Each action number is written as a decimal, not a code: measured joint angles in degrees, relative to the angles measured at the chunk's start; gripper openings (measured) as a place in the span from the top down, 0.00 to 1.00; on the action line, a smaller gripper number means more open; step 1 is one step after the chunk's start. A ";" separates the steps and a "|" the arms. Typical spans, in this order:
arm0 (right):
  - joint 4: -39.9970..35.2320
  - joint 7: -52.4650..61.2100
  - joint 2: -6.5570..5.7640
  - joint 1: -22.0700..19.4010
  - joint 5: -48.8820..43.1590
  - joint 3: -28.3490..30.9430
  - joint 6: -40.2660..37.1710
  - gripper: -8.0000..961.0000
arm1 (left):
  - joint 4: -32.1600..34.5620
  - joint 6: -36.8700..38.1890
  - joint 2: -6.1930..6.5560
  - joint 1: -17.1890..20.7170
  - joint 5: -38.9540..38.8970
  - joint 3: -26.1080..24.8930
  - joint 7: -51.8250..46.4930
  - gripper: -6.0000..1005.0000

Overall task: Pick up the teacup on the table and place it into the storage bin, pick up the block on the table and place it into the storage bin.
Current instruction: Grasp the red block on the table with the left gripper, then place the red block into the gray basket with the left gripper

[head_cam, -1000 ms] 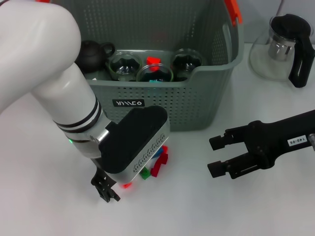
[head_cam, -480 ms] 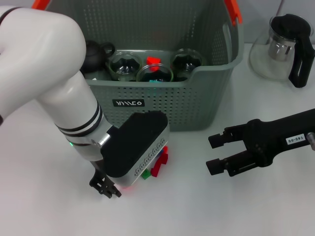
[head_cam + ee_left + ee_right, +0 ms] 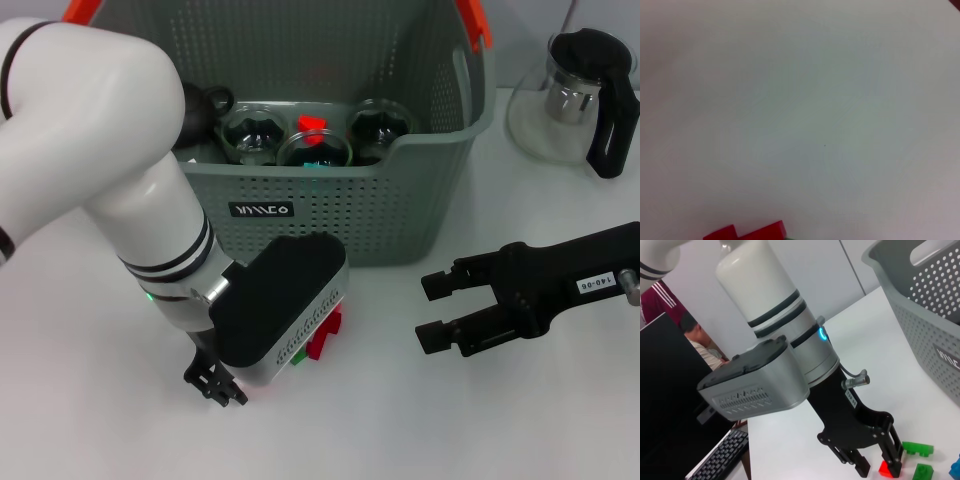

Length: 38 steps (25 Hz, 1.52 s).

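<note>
While looking down at the white table (image 3: 90, 420), finds the left gripper (image 3: 215, 385) low, just in front of the storage bin (image 3: 400, 200), largely hidden under its own wrist housing. From the right wrist view, shows that gripper (image 3: 879, 470) with fingers spread, tips at the tabletop and a small red block (image 3: 885, 468) between them, close against one finger and apart from the other. Places two green blocks (image 3: 917, 447) and a blue one (image 3: 956, 470) just beside it. In the left wrist view, gives only bare table and a sliver of red block (image 3: 747, 234). Puts the right gripper (image 3: 435, 310) over the table beside the bin, fingers parted and holding nothing. Inside the bin, finds three glass cups (image 3: 315, 150) and a dark teapot (image 3: 205, 105). To the right of the bin, notes a glass pot (image 3: 585, 100).
</note>
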 joint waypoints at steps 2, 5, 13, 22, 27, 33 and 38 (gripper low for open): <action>0.00 -0.05 0.00 0.00 0.01 0.00 0.10 0.03 | -0.04 -0.05 0.00 0.00 0.00 0.30 -0.01 0.52; 0.00 -0.13 0.00 0.01 0.01 0.00 0.17 0.03 | -0.05 -0.10 0.00 0.00 -0.02 0.37 -0.16 0.52; 0.00 -0.25 0.01 -0.02 0.17 0.06 0.32 0.03 | -1.07 -1.36 0.00 -0.44 -0.07 0.46 -1.26 0.53; 0.00 -0.29 0.09 -0.13 0.20 0.64 0.31 0.03 | -2.76 -0.56 -0.01 -2.63 -0.73 0.01 -3.77 0.75; 0.00 -0.36 0.16 -0.16 0.19 0.71 0.18 0.03 | -2.64 -0.07 0.00 -2.71 -0.78 -0.27 -3.76 0.82; 0.00 -0.38 0.18 -0.19 0.18 0.71 0.00 0.03 | -0.17 3.54 0.04 -2.34 -2.07 -2.78 -4.48 0.82; 0.00 -0.38 -0.32 -0.76 0.18 0.71 -0.42 0.03 | 3.29 14.40 0.21 -2.56 -9.12 -16.44 -4.67 0.82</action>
